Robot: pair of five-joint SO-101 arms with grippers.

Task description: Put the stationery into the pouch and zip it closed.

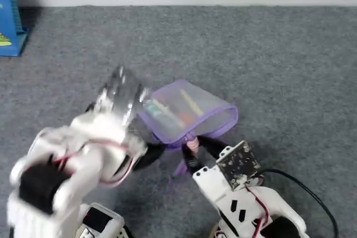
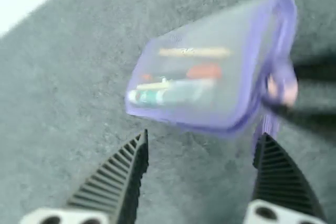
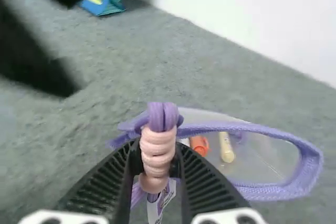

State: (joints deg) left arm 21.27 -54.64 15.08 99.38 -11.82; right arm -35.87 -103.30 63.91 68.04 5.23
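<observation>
The translucent purple pouch (image 1: 187, 110) hangs above the grey carpet with a yellow pen (image 3: 226, 148), an orange item (image 3: 198, 144) and a green-and-white stick (image 2: 168, 94) inside. Its purple-edged mouth (image 3: 294, 156) gapes on the side facing the right arm. My right gripper (image 3: 156, 169) is shut on the pink coiled zipper pull (image 1: 192, 144) at the pouch's near corner. My left gripper (image 2: 202, 153) hangs open above the carpet just short of the pouch's left end, holding nothing. The left arm (image 1: 95, 137) stands at the front left.
A blue box (image 1: 8, 20) stands at the far left by the white wall. Bare carpet (image 1: 268, 54) stretches behind and to the right of the pouch. The right arm's black cable (image 1: 304, 188) runs off at the front right.
</observation>
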